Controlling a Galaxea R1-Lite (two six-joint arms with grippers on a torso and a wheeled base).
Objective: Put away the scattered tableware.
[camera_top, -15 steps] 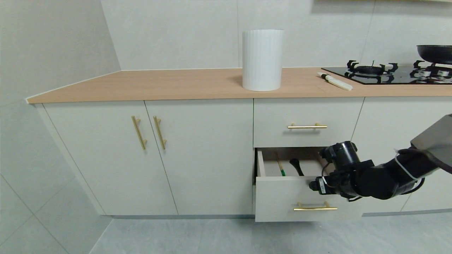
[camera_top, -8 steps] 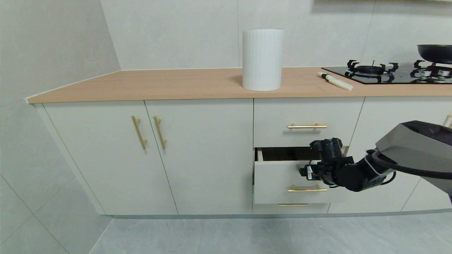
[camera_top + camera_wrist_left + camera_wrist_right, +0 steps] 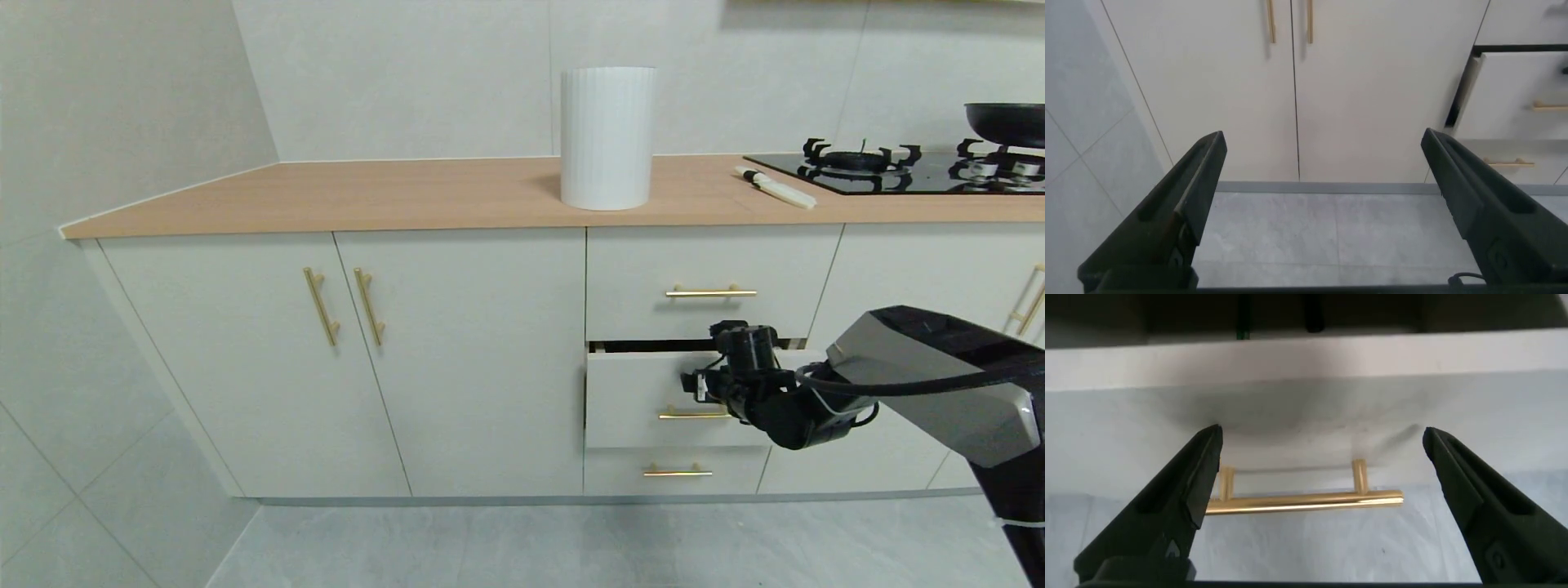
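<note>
The middle drawer [image 3: 645,392] stands only a narrow gap out of the cabinet. My right gripper [image 3: 700,385] is against its front, just above the gold handle [image 3: 692,414]. In the right wrist view this gripper [image 3: 1321,449] is open, its fingers wide to either side of the handle [image 3: 1306,502], holding nothing. Over the drawer's top edge, the dark and green ends of utensils [image 3: 1310,314] show inside. A white-handled utensil [image 3: 774,188] lies on the wooden counter next to the stove. My left gripper [image 3: 1323,143] hangs open over the floor, facing the cabinet doors.
A tall white ribbed container [image 3: 607,139] stands on the counter [image 3: 367,196]. A gas stove [image 3: 898,167] with a black pan [image 3: 1008,122] is at the right. Shut drawers sit above [image 3: 710,291] and below [image 3: 676,471]. Double doors [image 3: 343,359] are to the left, over grey floor.
The right arm has moved toward the cabinet, and the drawer went from wide open to almost shut. The utensils inside are now hidden from the head view.
</note>
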